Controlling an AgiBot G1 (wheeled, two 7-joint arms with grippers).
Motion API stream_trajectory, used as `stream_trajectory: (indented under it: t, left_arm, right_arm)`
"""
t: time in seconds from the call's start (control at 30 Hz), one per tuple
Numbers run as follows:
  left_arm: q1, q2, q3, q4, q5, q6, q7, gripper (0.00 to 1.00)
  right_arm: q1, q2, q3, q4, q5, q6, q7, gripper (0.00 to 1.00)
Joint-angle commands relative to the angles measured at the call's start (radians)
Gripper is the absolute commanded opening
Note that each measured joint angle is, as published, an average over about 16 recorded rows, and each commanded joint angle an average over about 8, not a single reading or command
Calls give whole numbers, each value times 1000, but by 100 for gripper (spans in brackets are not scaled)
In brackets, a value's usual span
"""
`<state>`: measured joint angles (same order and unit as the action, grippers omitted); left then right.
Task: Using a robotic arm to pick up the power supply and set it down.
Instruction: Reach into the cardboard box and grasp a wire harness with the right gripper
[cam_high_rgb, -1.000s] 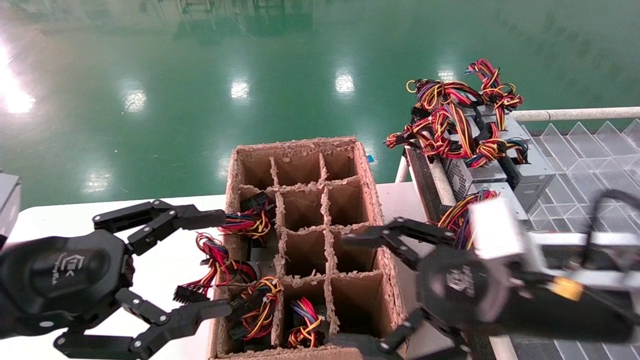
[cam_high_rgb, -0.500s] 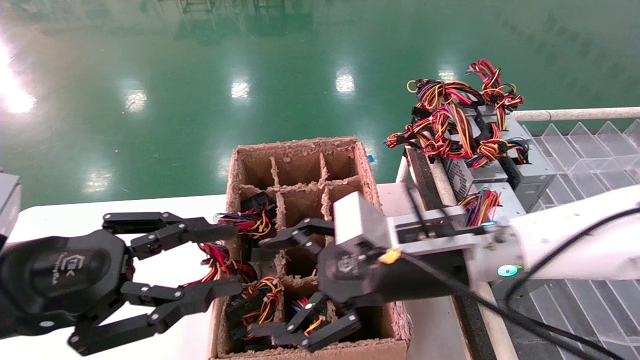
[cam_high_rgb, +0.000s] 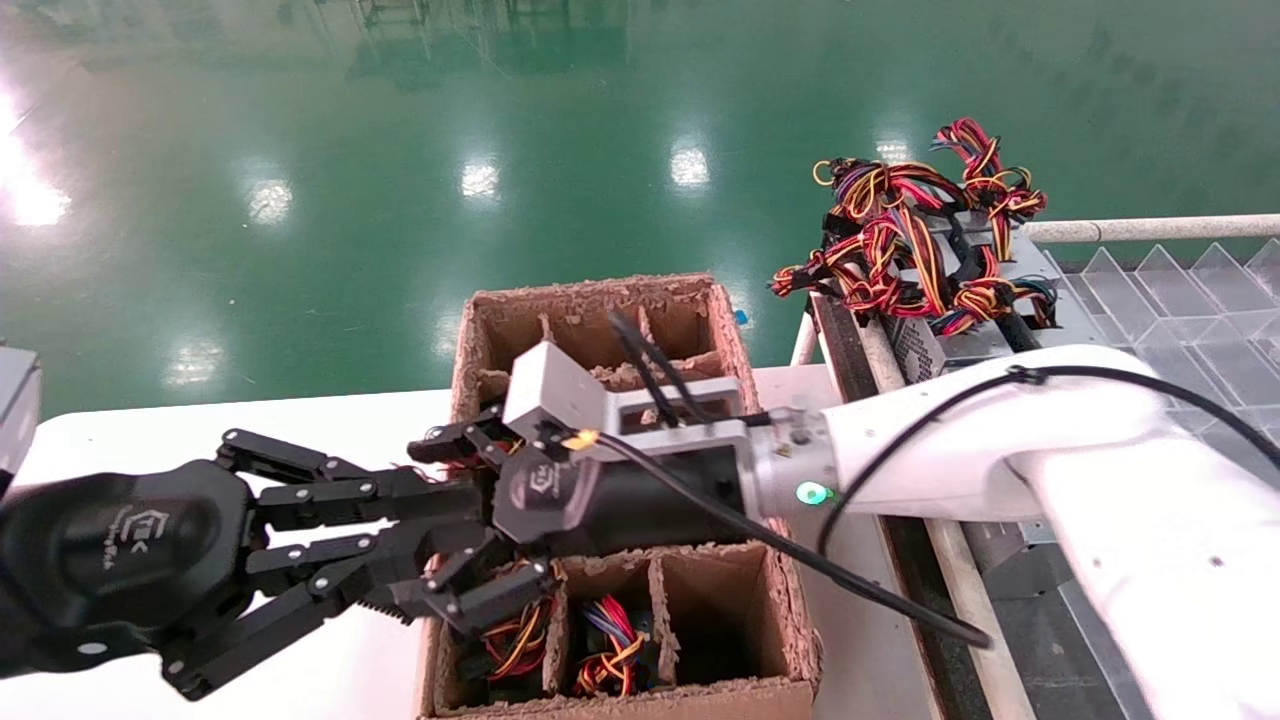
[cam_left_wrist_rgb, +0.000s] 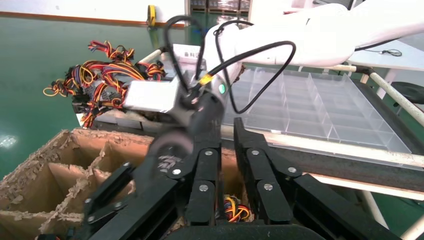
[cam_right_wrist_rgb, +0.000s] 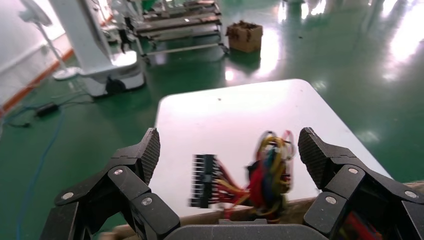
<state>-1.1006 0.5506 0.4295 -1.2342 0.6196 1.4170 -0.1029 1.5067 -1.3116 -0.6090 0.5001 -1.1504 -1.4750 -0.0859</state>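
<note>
- The power supply with its bundle of red, yellow and black wires and black plug sits in a left-column cell of the brown cardboard divider box, its wires spilling over the wall onto the white table.
- The right black link-fingered gripper hangs spread wide over that bundle; this looks like the reach-in step, and closing squarely on the wires comes next.
- The left gripper hovers beside it, fingers nearly pressed together, empty.
- Near cells hold more wired units; far cells look empty.
- Spare grey boxes with knotted wires sit at the right.
</note>
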Motion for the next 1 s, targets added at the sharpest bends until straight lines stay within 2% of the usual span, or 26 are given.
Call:
stream_trajectory:
  t: [0.03, 0.1, 0.53, 1.0]
  left_arm:
    - [0, 0, 0, 0, 0, 0, 0, 0]
    - [0, 0, 0, 0, 0, 0, 0, 0]
    - [0, 0, 0, 0, 0, 0, 0, 0]
    - [0, 0, 0, 0, 0, 0, 0, 0]
  right_arm:
    - [14, -28, -4, -49, -9, 17, -22, 5]
    - [17, -36, -12, -65, -9, 31, -32, 0]
    - [15, -40, -80, -81, 19, 74, -30, 0]
    - [38, -24, -119, -151, 39, 46, -53, 0]
